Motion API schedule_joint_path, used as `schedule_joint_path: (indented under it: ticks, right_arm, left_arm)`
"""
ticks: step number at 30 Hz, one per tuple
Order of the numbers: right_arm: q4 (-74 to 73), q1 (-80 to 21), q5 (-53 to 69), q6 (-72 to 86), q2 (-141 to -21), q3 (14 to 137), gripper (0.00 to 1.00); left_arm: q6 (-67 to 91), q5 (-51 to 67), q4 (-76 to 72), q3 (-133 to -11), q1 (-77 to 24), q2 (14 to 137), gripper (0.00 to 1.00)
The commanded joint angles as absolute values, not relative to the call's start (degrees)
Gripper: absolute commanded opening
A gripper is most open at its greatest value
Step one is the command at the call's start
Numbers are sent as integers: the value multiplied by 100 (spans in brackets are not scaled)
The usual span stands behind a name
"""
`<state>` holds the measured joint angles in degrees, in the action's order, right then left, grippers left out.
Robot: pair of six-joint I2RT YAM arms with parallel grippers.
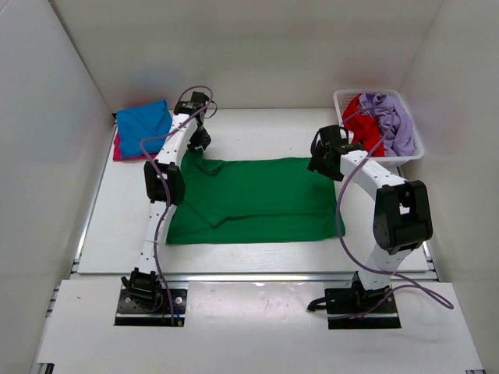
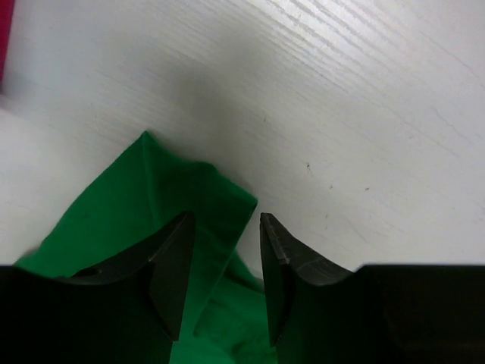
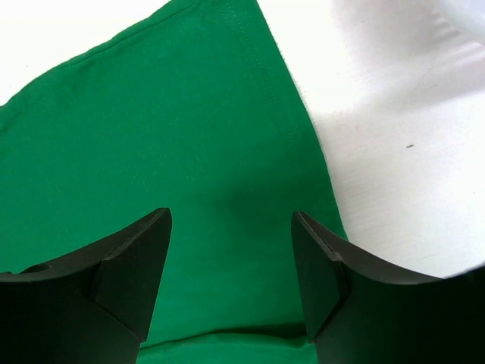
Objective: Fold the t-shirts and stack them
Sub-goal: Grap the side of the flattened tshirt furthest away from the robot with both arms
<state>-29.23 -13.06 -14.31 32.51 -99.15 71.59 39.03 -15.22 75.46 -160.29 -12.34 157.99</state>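
A bright green t-shirt (image 1: 257, 199) lies spread flat in the middle of the table, with a fold along its left part. My left gripper (image 1: 199, 144) hovers over its far left corner. In the left wrist view its jaws (image 2: 225, 220) stand open, with the green cloth corner (image 2: 136, 205) below and between them. My right gripper (image 1: 318, 162) hangs over the far right corner, open above the green cloth (image 3: 151, 136), fingers (image 3: 229, 216) apart and holding nothing. A folded blue t-shirt (image 1: 144, 121) rests on a magenta-pink one (image 1: 118, 148) at the back left.
A white lattice basket (image 1: 340, 97) at the back right holds a red t-shirt (image 1: 362, 128) and a lilac one (image 1: 394, 121). White walls close in the table on three sides. A sliver of magenta (image 2: 4, 38) shows at the left wrist view's edge.
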Motion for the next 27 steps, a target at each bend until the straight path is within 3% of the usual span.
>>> schedule_joint_path:
  ticks: [1, 3, 7, 10, 14, 16, 21, 27]
  right_arm:
    - [-2759, -1327, -1442, 3261, -9809, 7295, 62]
    - [-2742, -1336, -1424, 3270, -9747, 7312, 62]
    - [-2812, -1336, -1345, 3252, -9502, 7234, 63]
    - [-2742, -1283, -1231, 3287, -9264, 7067, 63]
    - [-2628, -1230, -1143, 3226, -8983, 6891, 63]
    - [-2506, -1178, -1091, 3269, -8886, 6751, 64]
    - [-2619, -1213, -1133, 3155, -9017, 6768, 64]
    - [-2654, -1283, -1116, 3103, -9079, 6952, 64]
  left_arm:
    - [3815, -1652, 7901, -16260, -1248, 15215, 50]
    - [3570, -1740, 7902, -16103, -1344, 14865, 48]
    - [3454, -2320, 7875, -14630, -1599, 13303, 45]
    - [3349, -2452, 7638, -12863, -1573, 11947, 47]
    - [2821, -1532, 5473, -8852, -1021, 9568, 51]
    - [2821, -960, 5065, -8125, -704, 9204, 51]
    - [2830, -1564, 5300, -8393, -1055, 9693, 52]
    - [3173, -809, 4755, -8595, -870, 10344, 54]
